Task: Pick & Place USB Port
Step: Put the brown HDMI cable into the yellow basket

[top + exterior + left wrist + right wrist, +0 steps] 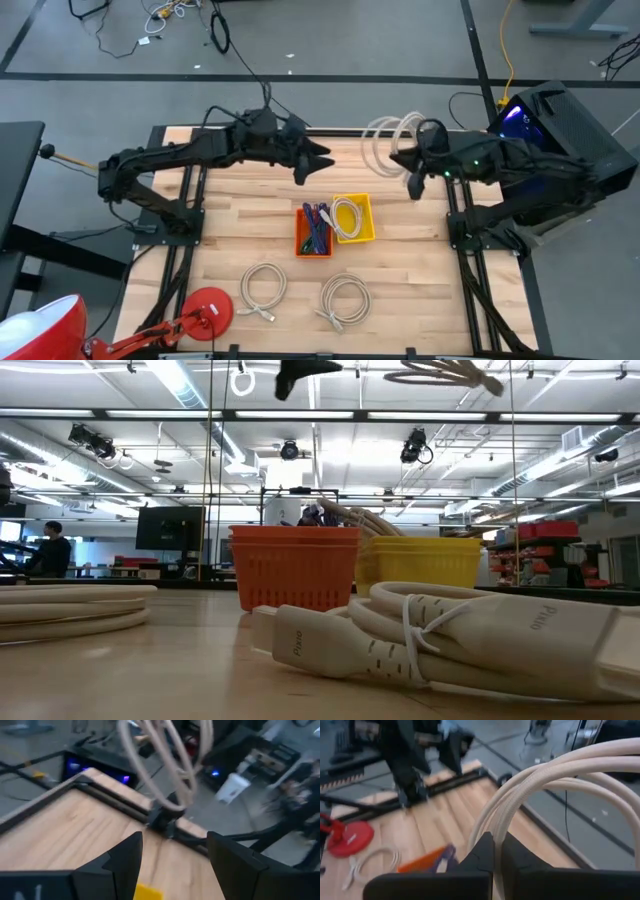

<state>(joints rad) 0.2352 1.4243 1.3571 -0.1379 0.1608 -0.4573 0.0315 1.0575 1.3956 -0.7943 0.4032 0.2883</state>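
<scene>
A coiled white USB cable [388, 138] is up in the air over the table's far edge, held by my right gripper [400, 158], which is shut. In the low view the coil [445, 372] shows at the top, well above the table. My left gripper [322, 160] hovers open to the left of the coil, over the far middle of the table, touching nothing. An orange bin [313, 230] of coloured cables and a yellow bin [352, 217] with one white cable stand on the table's middle. My right gripper [497, 842] holds up the white coil [487, 822] with its two fingers shut, at one spot on the loop's edge. The coil is lifted clear of the table, and its loops stand out beyond the fingers toward the far edge.
Two more coiled white cables lie on the near part of the table, one [263, 290] to the left and one [343, 300] near the middle. A red lamp [207, 308] stands at the near left corner. Bare wood shows between the bins and the far edge.
</scene>
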